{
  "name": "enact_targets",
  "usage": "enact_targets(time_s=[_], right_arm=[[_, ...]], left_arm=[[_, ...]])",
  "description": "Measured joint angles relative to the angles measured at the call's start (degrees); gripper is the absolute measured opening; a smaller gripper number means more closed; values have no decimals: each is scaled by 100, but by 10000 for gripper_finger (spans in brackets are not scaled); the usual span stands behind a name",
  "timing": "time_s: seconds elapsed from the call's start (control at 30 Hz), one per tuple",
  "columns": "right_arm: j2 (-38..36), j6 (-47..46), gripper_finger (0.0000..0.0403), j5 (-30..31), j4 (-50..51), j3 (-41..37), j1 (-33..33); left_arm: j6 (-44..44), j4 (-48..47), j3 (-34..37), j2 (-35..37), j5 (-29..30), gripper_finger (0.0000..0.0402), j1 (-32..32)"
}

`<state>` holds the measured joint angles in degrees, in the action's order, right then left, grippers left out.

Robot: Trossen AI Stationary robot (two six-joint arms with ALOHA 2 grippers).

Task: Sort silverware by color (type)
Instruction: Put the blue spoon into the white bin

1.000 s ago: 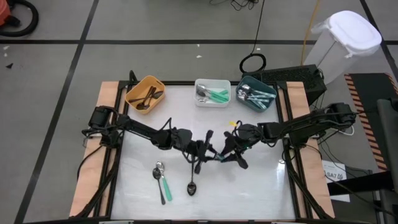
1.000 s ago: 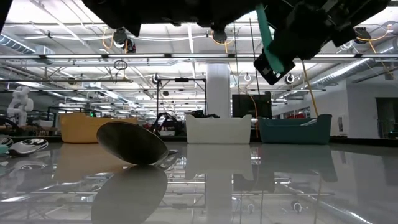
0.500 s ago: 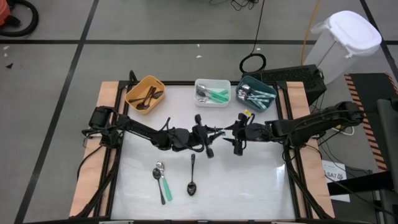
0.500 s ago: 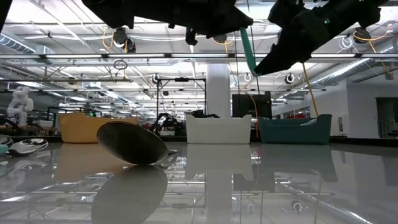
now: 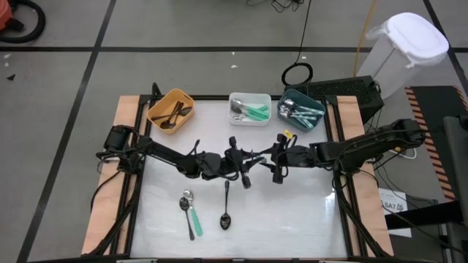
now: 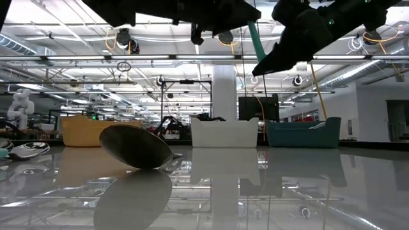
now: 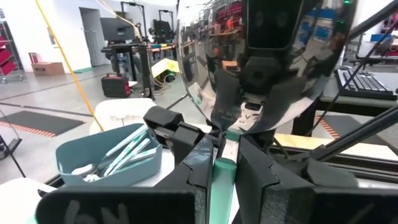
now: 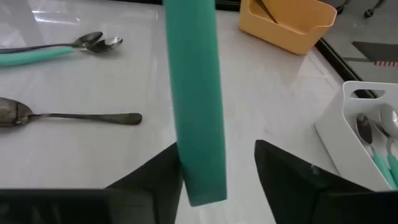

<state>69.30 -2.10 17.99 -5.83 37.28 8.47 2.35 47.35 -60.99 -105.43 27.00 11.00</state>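
A mint-green-handled spoon hangs in the air over the table's middle, roughly upright, its shiny bowl up. My left gripper, reaching from the left, is shut on it. My right gripper, reaching from the right, is open. Its fingers stand on either side of the handle's lower end; I cannot tell whether one touches it. On the table lie a dark-handled spoon and a mint-handled spoon beside another dark one. My left gripper pinches the spoon's green handle just below the bowl, between its two fingers. The fingers come level from the table's left and lie across the handle. The spoon is lifted clear, bowl up, its handle hanging down below the fingers.
At the far edge stand an orange bin with dark spoons, a white bin with mint-handled spoons and a teal bin with pale spoons. Free table surface lies to the near right. A spoon bowl looms close in the low view.
Both grippers have swung from slanting toward the near edge to facing each other level, shifting toward the far edge and slightly up. The spoon has gone with them and now stands more upright between them.
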Motion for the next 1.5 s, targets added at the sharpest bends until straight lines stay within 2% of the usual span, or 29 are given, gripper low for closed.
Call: enact_targets(time_s=[0.13, 0.33, 0.47, 0.7, 0.83, 1.03, 1.17, 1.33, 1.43, 1.5], right_arm=[[0, 4, 155, -8, -32, 0, 0], [0, 82, 75, -37, 41, -3, 2], [-26, 103, 75, -25, 156, -7, 2], [-79, 22, 75, 311, 166, 2, -165], [-175, 384, 75, 320, 7, -3, -571], [-139, 879, 75, 284, -34, 191, -1591], [0, 946, 75, -299, 22, 510, -2276], [331, 1116, 75, -778, 372, 1040, -2887], [555, 1295, 75, -798, 789, 1327, -3136], [699, 1431, 75, -944, 944, 1494, -3292]], left_arm=[[9, -4, 0, 0, 2, 39, 0], [48, -188, -11, 0, 1, 39, -29], [48, -502, -24, 8, -17, 49, -63], [-385, -2056, 12, 172, 202, 176, -228], [-390, -3220, -8, 463, 330, 220, -346], [-628, -4809, -8, 885, 317, 228, -522], [-628, -5376, 0, 981, 317, 228, -638], [-240, -5240, 63, 1019, 322, 229, -927], [14, -4760, 406, 1144, 314, 229, -1217], [166, -4251, 792, 1317, 85, 229, -1441]])
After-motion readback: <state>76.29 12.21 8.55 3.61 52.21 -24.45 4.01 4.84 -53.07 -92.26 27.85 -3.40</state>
